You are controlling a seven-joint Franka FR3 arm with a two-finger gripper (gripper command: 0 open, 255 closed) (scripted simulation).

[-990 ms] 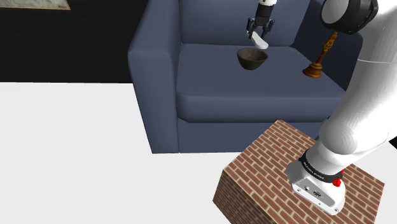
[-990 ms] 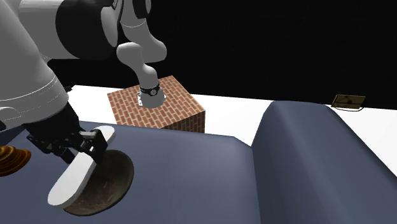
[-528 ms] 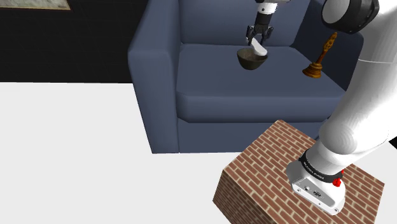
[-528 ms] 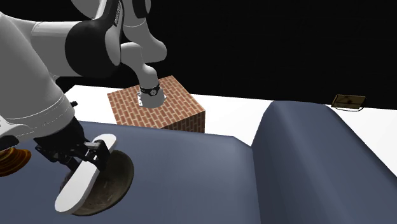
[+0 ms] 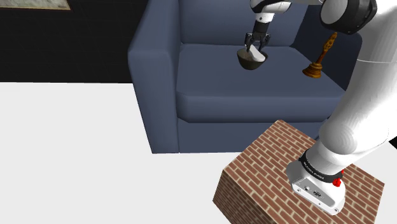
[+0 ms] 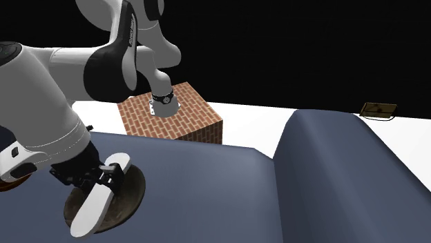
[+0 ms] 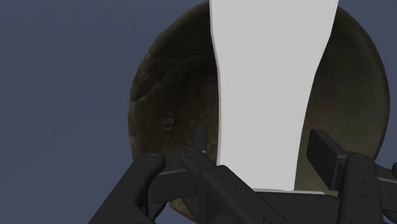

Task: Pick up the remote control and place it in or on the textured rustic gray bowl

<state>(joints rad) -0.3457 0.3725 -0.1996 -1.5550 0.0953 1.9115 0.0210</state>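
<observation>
The white remote control (image 6: pixel 95 201) is being held slanted over the dark, rough-textured bowl (image 6: pixel 130 192), clamped near its upper end between the fingers of the black tool (image 6: pixel 97 177). Compared with a second ago, it is being carried lower. It was then hanging clear above the rim, and now its long body is being laid across the bowl's mouth. In the wrist view, the remote control (image 7: pixel 270 95) is being shown directly over the bowl's hollow (image 7: pixel 168 95). Whether it is touching the bowl cannot be told. The bowl (image 5: pixel 252 61) is being carried by the blue armchair (image 5: pixel 159 70), toward the back edge of the seat cushion. Judged from this, the placing is being brought near its end, and only a short descent and a release are likely being left.
</observation>
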